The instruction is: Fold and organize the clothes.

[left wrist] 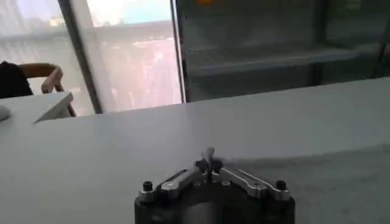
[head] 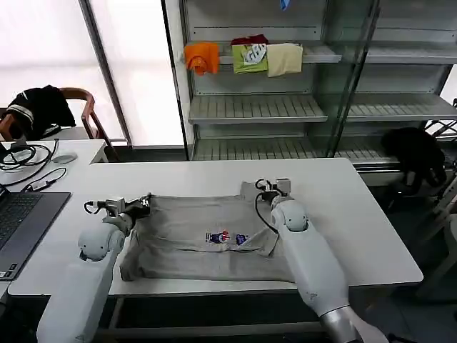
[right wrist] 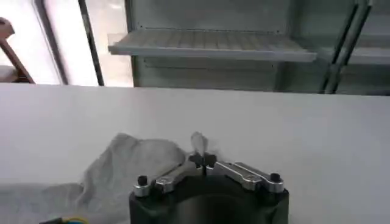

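Grey shirt point(head: 203, 239) spread flat on white worktop point(head: 357, 214), chest print facing up, toward the 6 o'clock edge. Left tool point(head: 146, 204) at the shirt's 10 o'clock corner, fingers pressed together, a small fold of cloth pinched between the tips. Right tool point(head: 265, 187) at the 1 o'clock corner, likewise clamped on fabric. Shelves point(head: 257, 107) at 12 o'clock holding folded garments point(head: 250, 56).

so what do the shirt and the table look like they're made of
The shirt looks like soft matte grey knit, probably cotton: it wrinkles and bunches where both end effectors pinch it. The table seems a smooth white laminate or painted board with a faint sheen; the core cannot be told.
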